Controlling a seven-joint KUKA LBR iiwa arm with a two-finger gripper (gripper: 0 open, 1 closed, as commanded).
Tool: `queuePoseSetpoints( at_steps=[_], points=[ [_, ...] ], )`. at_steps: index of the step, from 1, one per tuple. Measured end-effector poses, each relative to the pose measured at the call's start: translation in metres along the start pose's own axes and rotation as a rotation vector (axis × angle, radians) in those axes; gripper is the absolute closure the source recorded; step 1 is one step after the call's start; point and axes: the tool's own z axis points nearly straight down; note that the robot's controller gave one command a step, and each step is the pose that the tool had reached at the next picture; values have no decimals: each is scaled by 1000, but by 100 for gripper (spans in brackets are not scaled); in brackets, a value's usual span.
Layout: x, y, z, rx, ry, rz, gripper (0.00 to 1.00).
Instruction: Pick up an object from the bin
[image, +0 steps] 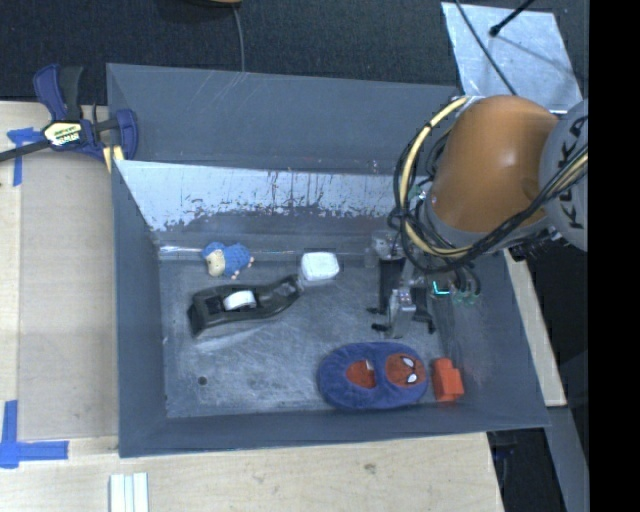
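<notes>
My gripper (398, 322) hangs in the right half of the bin, just above a blue slipper (372, 377) with red spider faces that lies by the front wall. Its dark fingers point down at bare floor behind the slipper, with nothing seen between them. A small orange block (447, 381) sits at the slipper's right end. A white rounded block (320, 266) lies to the gripper's left near the back wall.
A black tape dispenser (242, 303) lies left of centre. A small blue and yellow toy figure (226, 259) rests at the back left. The arm's orange dome and cables hang over the bin's right wall.
</notes>
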Motion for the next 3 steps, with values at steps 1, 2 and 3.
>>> queuePoseSetpoints(
  at_steps=[1, 2, 3],
  points=[
    [64, -77, 100, 2, 3, 28, 0],
    [59, -23, 126, 1, -2, -84, 0],
    [57, -24, 123, 1, -6, -81, 100]
  ],
)
